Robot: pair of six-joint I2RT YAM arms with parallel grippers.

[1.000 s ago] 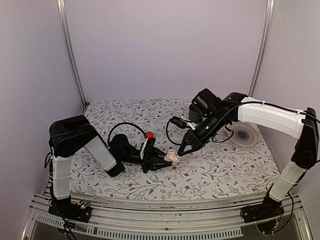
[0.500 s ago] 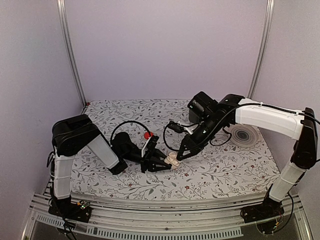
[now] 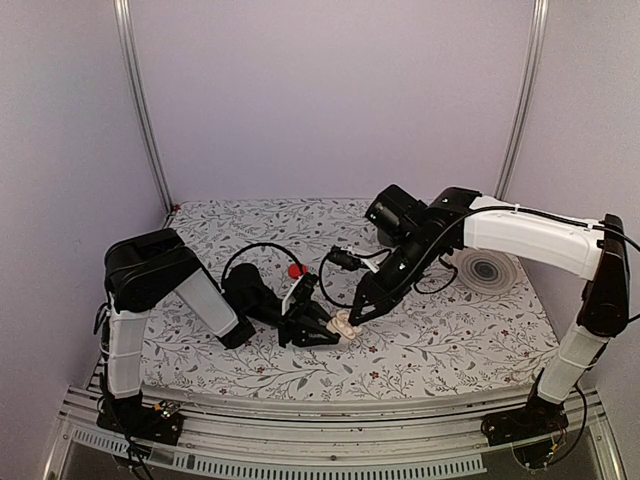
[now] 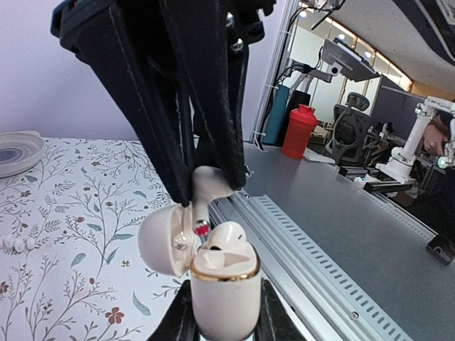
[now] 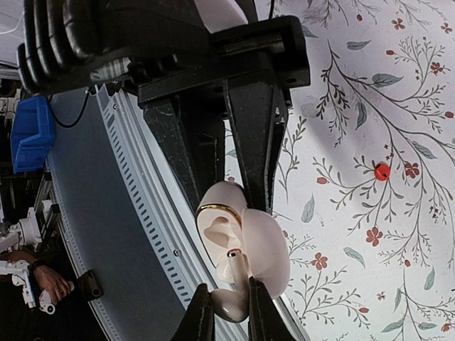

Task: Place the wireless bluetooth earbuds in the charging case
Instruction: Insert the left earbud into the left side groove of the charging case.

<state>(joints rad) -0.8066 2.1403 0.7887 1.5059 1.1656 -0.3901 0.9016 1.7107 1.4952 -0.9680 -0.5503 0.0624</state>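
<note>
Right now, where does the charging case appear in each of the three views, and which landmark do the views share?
Top external: the charging case sits at centre, slightly low.
Left wrist: the case is at bottom centre, its lid open leftward.
Right wrist: the case is just below centre, lid toward lower right.
Shared landmark: the ribbed metal rail along the table's near edge.

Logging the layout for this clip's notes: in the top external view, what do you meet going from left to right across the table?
Left arm's black shoulder housing → small red object → charging case → ringed round dish → right arm's black elbow.
</note>
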